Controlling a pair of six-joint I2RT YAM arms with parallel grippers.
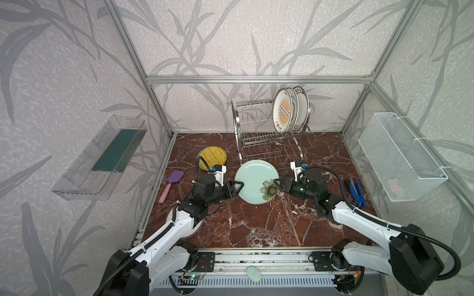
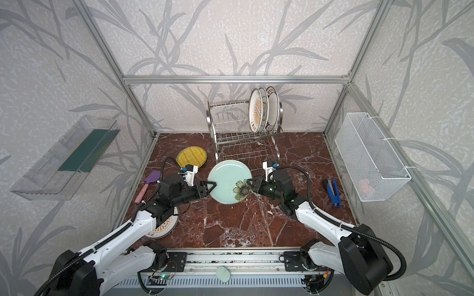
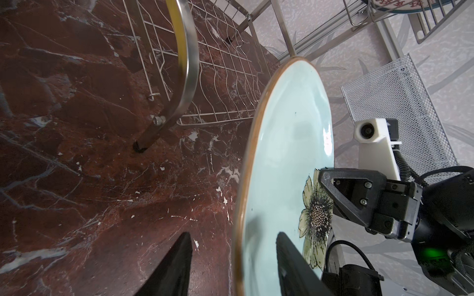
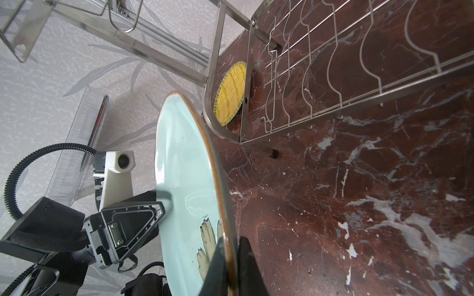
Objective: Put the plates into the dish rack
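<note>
A pale teal flowered plate [image 1: 252, 179] [image 2: 227, 176] hangs tilted well above the marble table, in front of the dish rack [image 1: 256, 120]. My right gripper [image 1: 276, 182] [image 4: 232, 239] is shut on its rim by the flower. My left gripper [image 1: 238, 185] [image 3: 233, 234] is open, its jaws on either side of the opposite rim with gaps showing. Three plates stand in the rack's upper shelf, a sunburst plate [image 1: 282, 110] in front. A yellow ribbed plate [image 1: 212, 156] lies flat left of the rack. Another sunburst plate [image 2: 164, 226] lies partly hidden under my left arm.
A purple spatula [image 1: 172, 185] lies near the table's left edge and a blue stapler [image 1: 356, 192] near the right edge. A clear plastic tray [image 1: 100, 159] hangs on the left wall and a white mesh basket [image 1: 400, 156] on the right wall.
</note>
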